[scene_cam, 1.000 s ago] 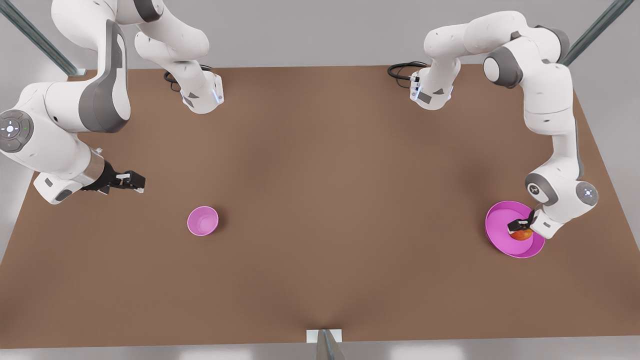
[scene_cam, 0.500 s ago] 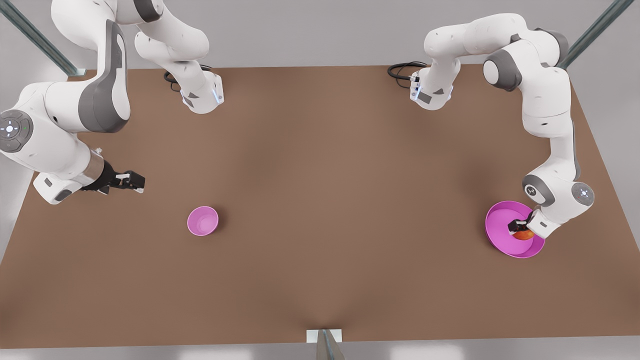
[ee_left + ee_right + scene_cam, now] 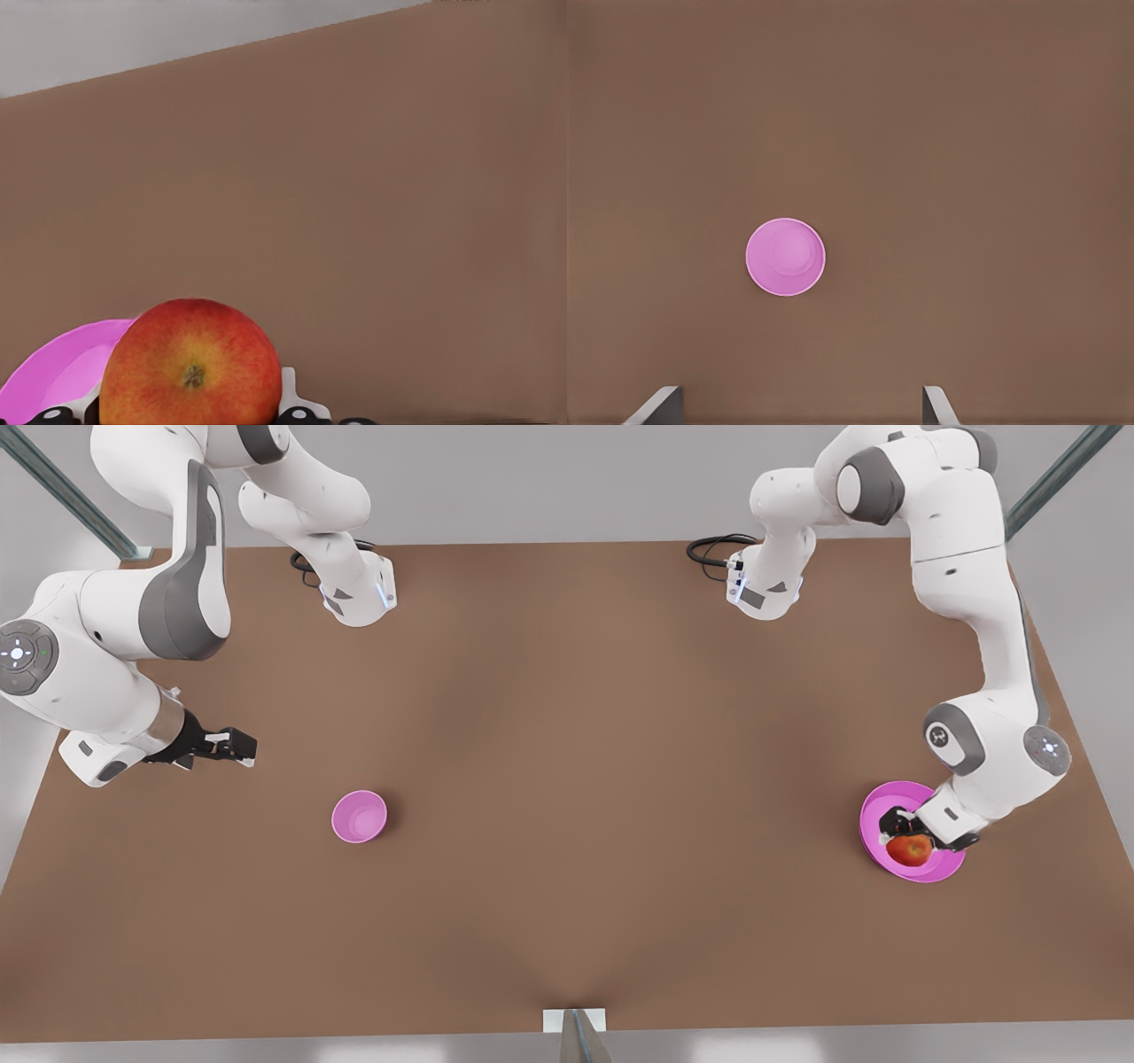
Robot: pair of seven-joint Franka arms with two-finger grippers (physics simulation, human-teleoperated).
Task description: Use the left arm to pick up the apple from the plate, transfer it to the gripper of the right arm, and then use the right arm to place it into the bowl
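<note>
Brown tabletop [image 3: 567, 779]: my left gripper [image 3: 905, 841] clenches the round red-yellow apple [image 3: 909, 850], seemingly just above the shallow magenta plate [image 3: 873, 824] near one end edge; the right gripper [image 3: 232, 746] waits released over the opposite end.

Cameras: one overhead room camera, two wrist cameras.

Front view: high, looking steeply down across the whole brown table [image 3: 567, 779], both arm bases at the far edge. Left wrist view: very close behind the apple [image 3: 190, 363], low over the plate [image 3: 53, 376], facing out over bare table; shares both with the front view. Right wrist view: farther off, looking down on the bowl [image 3: 786, 256], shared with the front view.
</note>
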